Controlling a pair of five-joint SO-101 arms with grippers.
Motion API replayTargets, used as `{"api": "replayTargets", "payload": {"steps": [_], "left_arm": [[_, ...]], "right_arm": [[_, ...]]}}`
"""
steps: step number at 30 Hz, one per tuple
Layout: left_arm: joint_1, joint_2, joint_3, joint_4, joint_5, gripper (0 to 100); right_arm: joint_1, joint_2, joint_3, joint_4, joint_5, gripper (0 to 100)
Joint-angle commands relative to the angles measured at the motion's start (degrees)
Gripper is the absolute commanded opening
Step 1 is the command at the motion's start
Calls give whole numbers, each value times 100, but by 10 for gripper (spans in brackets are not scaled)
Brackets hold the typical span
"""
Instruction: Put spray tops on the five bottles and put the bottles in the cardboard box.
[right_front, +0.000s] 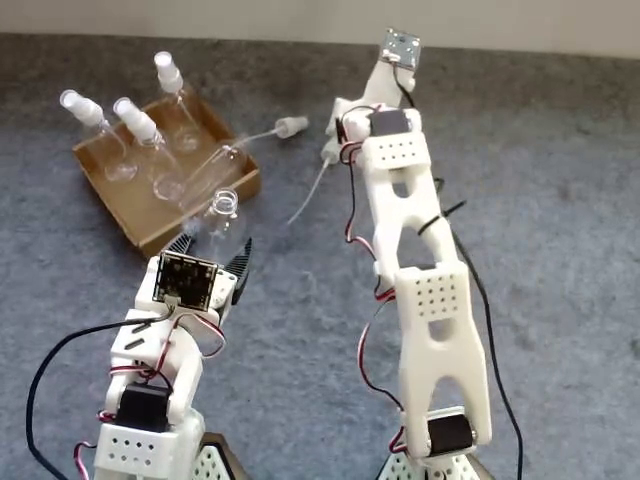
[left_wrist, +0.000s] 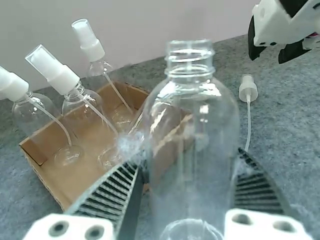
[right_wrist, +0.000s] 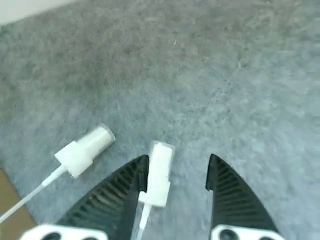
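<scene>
My left pincer (left_wrist: 187, 161) is clamped on a clear, round-shouldered plastic bottle (left_wrist: 190, 130), with a ribbed black finger (left_wrist: 117, 192) pressed to each side of its body. The bottle stands upright in my grip, its threaded neck bare and open. It is just outside the near corner of the shallow brown cardboard box (right_front: 112, 205).

The box sits toward the far left part of the grey felt-covered table (right_front: 560, 200). Inside it stand three capped bottles (right_front: 148, 145) of the same clear plastic. Each has a white spray top and a thin dip tube running down inside, and all lean a little. One is at the box's far corner and two are along its left side. A fourth clear bottle (right_front: 212, 168) lies tilted against the box's right wall; I cannot make out its neck.

My right pincer (right_wrist: 178, 159) hangs open, fingers spread, low over the felt just right of the box. Between the fingers lies a loose white spray top (right_wrist: 159, 172), on its side. It is right up against the inside of one finger and clear of the other. Just beside it, outside the pincer, lies a second white spray top (right_wrist: 82, 150), also on its side. Its thin tube trails across the felt toward the box's right wall.
</scene>
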Motion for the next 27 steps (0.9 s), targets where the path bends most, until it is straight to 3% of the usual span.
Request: {"api": "replayTargets", "payload": {"steps": [1, 16, 27], "left_arm": [[-31, -31, 119, -88, 62, 119], [-31, -13, 119, -88, 62, 119], [-22, -13, 119, -79, 62, 119]], "right_arm": [[-171, 470, -1235, -145, -70, 180], [-180, 2237, -3380, -365, -62, 180], [-171, 2800, -3477, -409, -62, 180]]}}
